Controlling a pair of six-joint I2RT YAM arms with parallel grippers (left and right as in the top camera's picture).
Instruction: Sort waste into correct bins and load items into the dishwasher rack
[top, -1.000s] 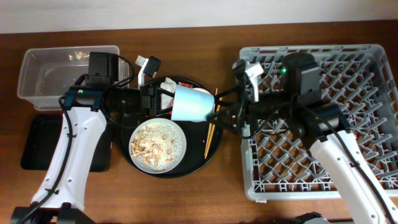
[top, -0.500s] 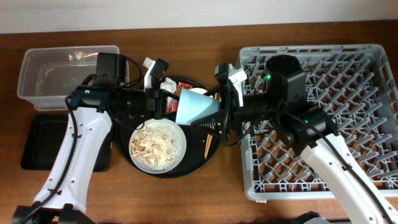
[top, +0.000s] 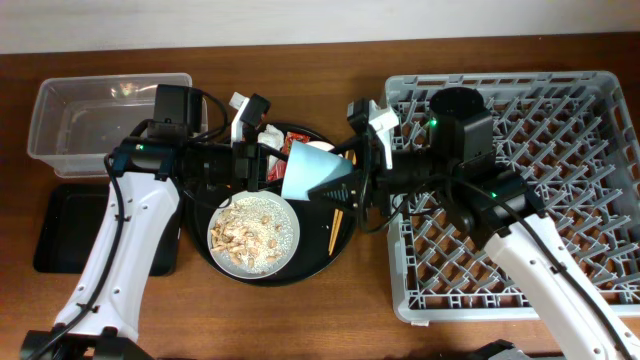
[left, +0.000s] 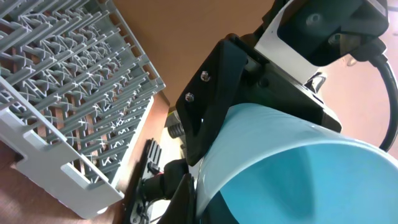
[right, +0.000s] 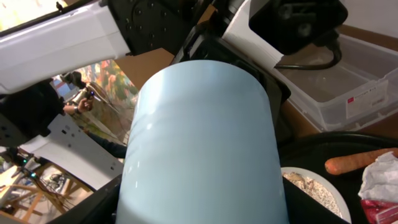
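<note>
The light-blue cup (top: 315, 175) is held on its side above the round black tray (top: 305, 268), clear of everything on it, with its mouth turned toward the left arm and its base toward the right arm. The left gripper (top: 275, 165) is closed on the cup at the rim end. The right gripper (top: 352, 180) is set at the base end. In the right wrist view the cup's wall fills the space between the dark fingers (right: 99, 205), but whether they press on it or are only parted around it cannot be told.

On the round tray, a white bowl (top: 253, 235) filled with pale food scraps (top: 250, 232) is seen below the cup. A pair of chopsticks (top: 337, 222) lies along the tray's right side, partly hidden under the right gripper. At the far edge of the tray a white napkin (top: 272, 133) and a red wrapper (top: 300, 135) are seen side by side, and a carrot stick (right: 360, 160) lies just beside the napkin.

The grey rack (top: 560, 270) stands on the wooden table (top: 320, 325) to the right of the tray. A clear box (top: 60, 105) is placed at the far left, and a flat black tray (top: 60, 235) just in front of it.
</note>
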